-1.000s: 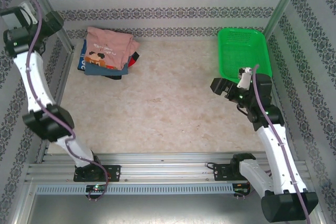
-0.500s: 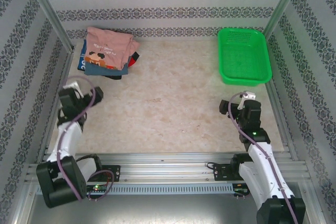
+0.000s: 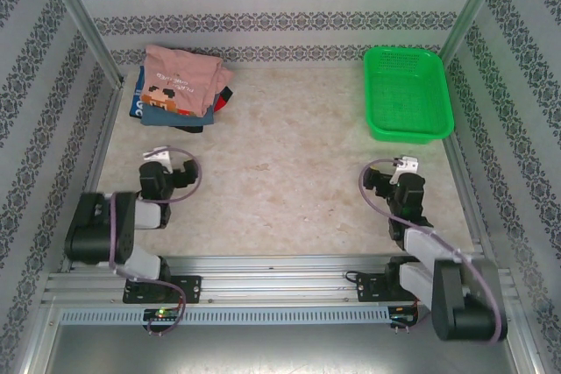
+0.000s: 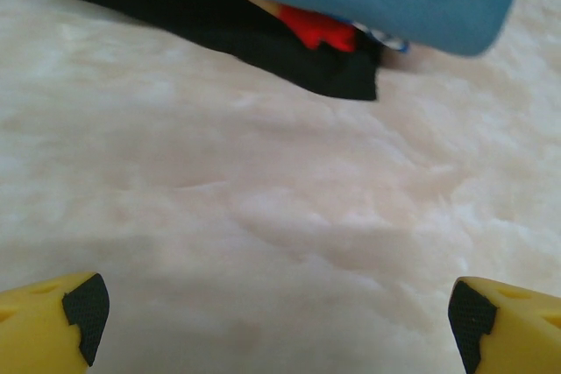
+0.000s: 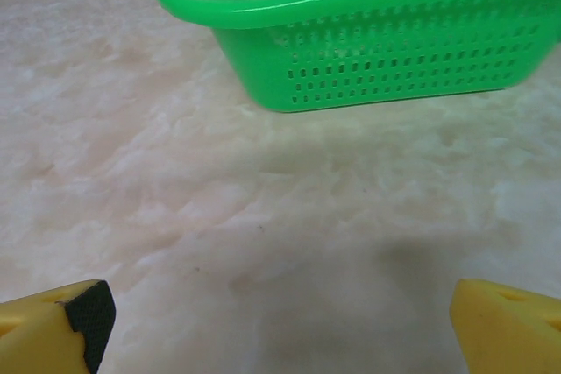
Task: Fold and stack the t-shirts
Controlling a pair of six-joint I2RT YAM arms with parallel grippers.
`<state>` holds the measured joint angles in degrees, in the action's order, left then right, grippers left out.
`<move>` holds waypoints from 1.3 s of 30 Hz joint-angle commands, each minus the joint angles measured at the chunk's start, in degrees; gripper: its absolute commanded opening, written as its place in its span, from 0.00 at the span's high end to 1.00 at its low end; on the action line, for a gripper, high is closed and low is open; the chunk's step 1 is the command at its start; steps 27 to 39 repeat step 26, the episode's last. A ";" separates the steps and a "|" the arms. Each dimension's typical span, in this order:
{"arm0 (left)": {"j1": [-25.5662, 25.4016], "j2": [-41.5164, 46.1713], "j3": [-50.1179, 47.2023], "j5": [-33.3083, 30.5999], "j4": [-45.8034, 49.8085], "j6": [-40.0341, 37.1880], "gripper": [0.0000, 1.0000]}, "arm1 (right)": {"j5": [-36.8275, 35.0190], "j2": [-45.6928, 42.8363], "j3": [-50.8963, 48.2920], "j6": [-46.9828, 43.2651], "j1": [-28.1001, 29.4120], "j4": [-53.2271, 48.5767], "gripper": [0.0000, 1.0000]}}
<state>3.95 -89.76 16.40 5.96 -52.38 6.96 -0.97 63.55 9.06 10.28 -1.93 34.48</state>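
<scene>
both arms [image 3: 96,229] [image 3: 456,291] folded low | left hand [image 4: 272,317]: jaws wide | right hand [image 5: 280,317]: jaws wide

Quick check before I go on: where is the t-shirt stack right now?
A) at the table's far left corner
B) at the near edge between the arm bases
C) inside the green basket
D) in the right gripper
A: the t-shirt stack lies at the far left corner of the table, well apart from the green basket at the far right.
</scene>
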 commanded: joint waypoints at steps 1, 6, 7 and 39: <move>-2.01 0.99 3.17 -2.90 -2.42 -5.49 0.00 | 5.46 9.39 6.73 -2.32 -0.88 12.37 0.02; -1.92 -0.60 3.72 -4.42 -4.47 -4.73 0.00 | 7.15 22.72 10.24 -6.32 -1.29 19.85 0.02; -1.91 -1.53 3.85 -4.56 -5.76 -4.64 0.00 | 5.33 24.62 12.28 -6.57 -0.17 20.85 0.02; -1.92 -0.95 4.38 -5.30 -3.71 -4.41 0.00 | 4.05 22.77 13.12 -7.96 0.87 16.13 0.02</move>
